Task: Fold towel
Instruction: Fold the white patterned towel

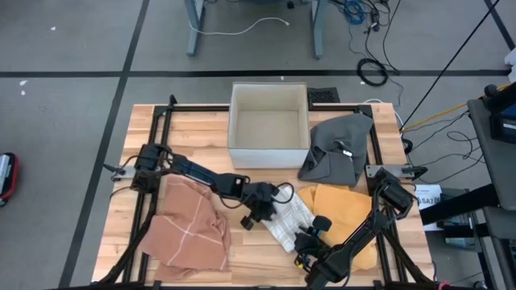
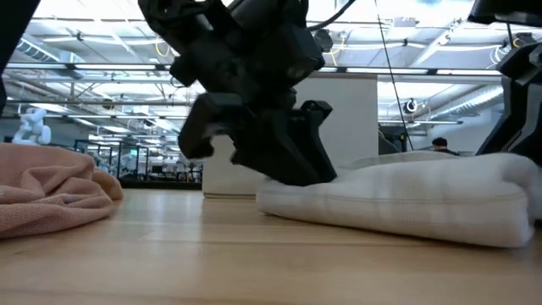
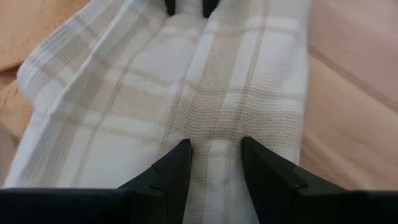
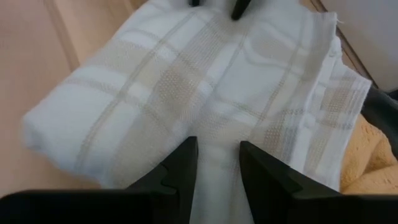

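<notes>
White plaid towel, soft and limp, lying under the part-open fingers of left gripper and right gripper; best gripped at edges.

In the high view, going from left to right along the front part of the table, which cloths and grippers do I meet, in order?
Pink towel → left gripper → white plaid towel → right gripper → yellow towel.
</notes>
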`<state>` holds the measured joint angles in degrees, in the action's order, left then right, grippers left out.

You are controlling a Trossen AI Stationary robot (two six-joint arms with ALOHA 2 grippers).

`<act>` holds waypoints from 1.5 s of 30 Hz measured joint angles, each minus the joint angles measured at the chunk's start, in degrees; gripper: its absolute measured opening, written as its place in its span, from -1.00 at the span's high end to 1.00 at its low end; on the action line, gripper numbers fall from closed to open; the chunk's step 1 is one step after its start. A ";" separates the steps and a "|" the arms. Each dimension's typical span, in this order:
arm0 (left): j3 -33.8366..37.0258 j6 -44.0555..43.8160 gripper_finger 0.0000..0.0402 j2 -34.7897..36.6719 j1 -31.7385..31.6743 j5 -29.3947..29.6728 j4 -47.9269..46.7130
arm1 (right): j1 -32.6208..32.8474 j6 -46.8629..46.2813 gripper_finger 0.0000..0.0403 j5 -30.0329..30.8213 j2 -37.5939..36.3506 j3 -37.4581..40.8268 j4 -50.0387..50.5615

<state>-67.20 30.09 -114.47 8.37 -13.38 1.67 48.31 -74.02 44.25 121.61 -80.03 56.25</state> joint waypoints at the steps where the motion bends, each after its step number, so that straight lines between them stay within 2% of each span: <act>1: 0.07 0.01 0.24 0.89 0.20 0.40 -0.96 | 0.02 0.50 0.45 -0.22 -0.54 0.00 0.00; 6: 0.14 0.00 0.25 5.79 1.83 3.85 -1.98 | 0.25 2.48 0.45 -0.15 -3.68 0.00 0.13; 10: 0.09 0.55 0.24 6.97 3.52 3.85 -1.88 | 1.03 4.47 0.45 0.21 -5.98 0.00 -0.82; 12: 0.09 2.28 0.24 6.80 4.31 3.67 -2.51 | 2.25 10.04 0.44 -0.47 -6.99 0.00 -5.61; 14: 0.05 4.88 0.24 5.83 4.85 3.63 -1.90 | 3.77 20.20 0.41 -3.66 -7.18 -0.04 -13.34; 16: 0.07 7.51 0.24 4.30 5.36 3.65 -1.92 | 4.85 26.05 0.34 -4.61 -7.04 -0.04 -17.90; 18: 0.14 9.60 0.23 3.22 6.02 3.62 -1.68 | 5.12 27.65 0.23 -4.23 -6.69 -0.04 -20.38; 25: 0.11 10.97 0.04 0.40 6.66 5.33 1.89 | 3.55 31.80 -0.19 -3.69 -4.45 -0.04 -20.65; 30: 0.07 9.75 -0.03 -0.12 5.76 5.31 2.07 | 1.22 35.71 -0.24 -3.86 -1.24 -0.04 -20.85; 33: 0.07 9.39 -0.03 -0.12 5.48 5.32 2.43 | -0.44 35.87 -0.16 -3.65 0.52 -0.04 -20.74; 36: 0.07 9.38 -0.03 -0.12 5.52 5.33 2.82 | -1.83 35.65 0.01 -3.80 0.78 -0.17 -20.70; 45: 0.07 9.18 -0.03 -0.12 6.08 5.31 2.93 | -4.04 33.03 0.92 -3.31 0.89 -0.15 -16.93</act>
<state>-67.13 39.27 -114.59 14.45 -8.07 4.61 44.27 -40.99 40.95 122.50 -80.18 39.32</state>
